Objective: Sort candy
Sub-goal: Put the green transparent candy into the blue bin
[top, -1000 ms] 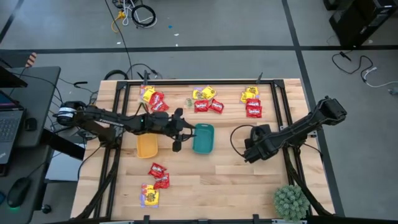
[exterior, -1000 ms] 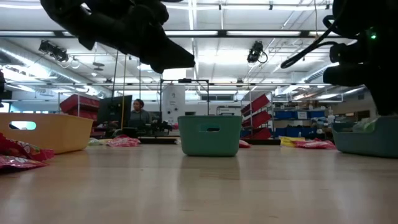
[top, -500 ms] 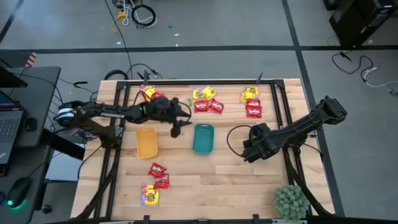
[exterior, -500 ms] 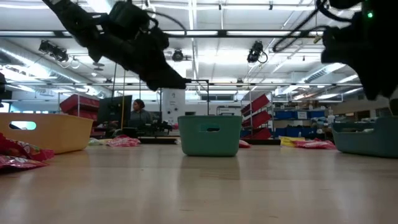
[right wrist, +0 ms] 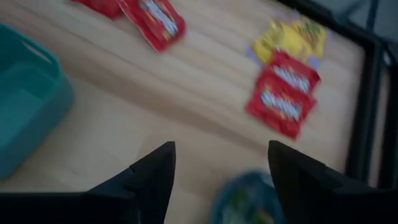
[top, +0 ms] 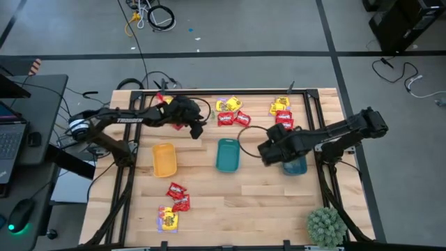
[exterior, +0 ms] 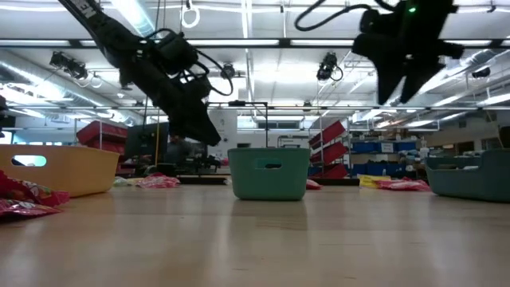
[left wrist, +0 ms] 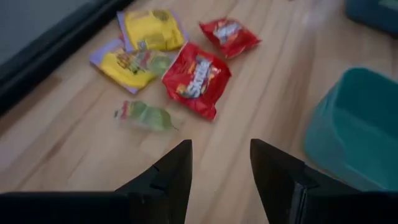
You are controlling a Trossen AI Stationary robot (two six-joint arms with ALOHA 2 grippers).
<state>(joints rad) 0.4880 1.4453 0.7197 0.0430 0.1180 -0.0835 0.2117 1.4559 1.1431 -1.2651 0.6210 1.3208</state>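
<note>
Two grippers are hanging above the wooden worktop (top: 230, 195), neither one holding anything. Left gripper (top: 196, 130) is hovering toward ten o'clock on the high view, its fingers (left wrist: 168, 177) standing apart and empty — a dull green candy packet (left wrist: 144, 116), a red packet (left wrist: 196, 79) and yellow packets (left wrist: 143, 43) are lying on the wood just ahead of it. Right gripper (top: 265, 151) is sitting near three o'clock, its fingers (right wrist: 149, 177) spread wide, between the teal tray (top: 227, 155) at centre and a darker blue-grey tray (top: 295, 166) just beside it. Green candy is showing inside that blue-grey tray in the right wrist view. More candy is lying along the twelve o'clock edge: red packets (top: 284, 122) with a yellow one (top: 280, 105), well apart from the trays. A yellow-orange tray (top: 164, 160) is resting at nine o'clock — red candy (top: 178, 196) lying toward seven o'clock. A spiky green plant (top: 326, 225) is standing at five o'clock.
</note>
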